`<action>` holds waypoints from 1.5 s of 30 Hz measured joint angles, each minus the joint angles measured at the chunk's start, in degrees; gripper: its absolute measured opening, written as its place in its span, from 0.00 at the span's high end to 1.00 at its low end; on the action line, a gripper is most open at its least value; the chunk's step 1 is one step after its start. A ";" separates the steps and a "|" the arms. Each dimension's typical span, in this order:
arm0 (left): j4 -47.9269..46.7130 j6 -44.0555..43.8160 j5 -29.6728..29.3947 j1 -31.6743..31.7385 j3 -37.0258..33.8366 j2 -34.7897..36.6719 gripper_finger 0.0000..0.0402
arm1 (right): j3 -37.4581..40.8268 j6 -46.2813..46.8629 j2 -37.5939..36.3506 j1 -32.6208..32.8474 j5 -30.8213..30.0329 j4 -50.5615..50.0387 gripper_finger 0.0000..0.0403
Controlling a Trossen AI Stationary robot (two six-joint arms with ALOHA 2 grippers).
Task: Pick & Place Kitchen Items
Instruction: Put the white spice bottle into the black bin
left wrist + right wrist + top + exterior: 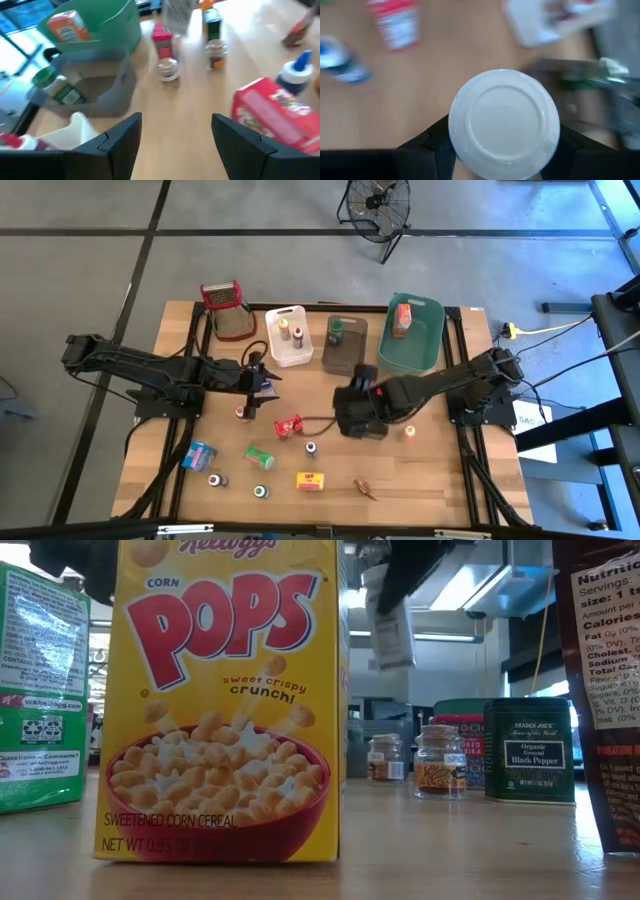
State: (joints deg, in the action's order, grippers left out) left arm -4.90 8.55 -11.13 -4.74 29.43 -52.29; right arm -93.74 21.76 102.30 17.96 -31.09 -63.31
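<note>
right end effector clamped on a round white-bottomed jar, held up off the bench nr centre. left end effector fingers apart, empty, over bench by red box. corn pops box stands at front edge.

Three tubs stood at the far side of the bench: one white tub, one brown tub, one green tub. One mesh grater stood left of them. There were five small boxes: a red box, a blue box, a yellow box, an orange box and a green box. At least five small bottles stood loose on the bench, with two more bottles in the white tub.
</note>
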 joint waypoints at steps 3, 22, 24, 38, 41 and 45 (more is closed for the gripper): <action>-0.25 0.24 -2.41 0.00 0.00 0.00 0.41 | -1.43 0.52 -0.70 -3.29 -3.25 -5.45 0.50; -7.27 2.40 -2.76 3.73 0.00 0.45 0.41 | 11.61 -22.23 -1.16 -34.12 19.38 17.82 0.50; -6.14 3.56 -2.75 3.76 0.00 0.50 0.41 | 13.61 -24.17 -1.18 -35.65 22.46 23.03 0.50; -5.24 6.22 -2.74 3.76 0.00 0.83 0.41 | 16.88 -29.78 0.12 -40.66 25.32 31.47 0.50; -5.34 6.22 -2.71 3.76 0.00 0.83 0.41 | 16.86 -30.14 0.77 -41.74 25.28 32.91 0.50; -5.88 6.20 -2.47 3.74 0.00 0.83 0.41 | 16.86 -30.18 1.37 -42.80 25.31 33.08 0.50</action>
State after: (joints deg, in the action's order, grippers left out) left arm -10.78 14.74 -13.60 -0.99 29.43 -51.46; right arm -76.88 -8.43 103.66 -24.84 -5.79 -30.22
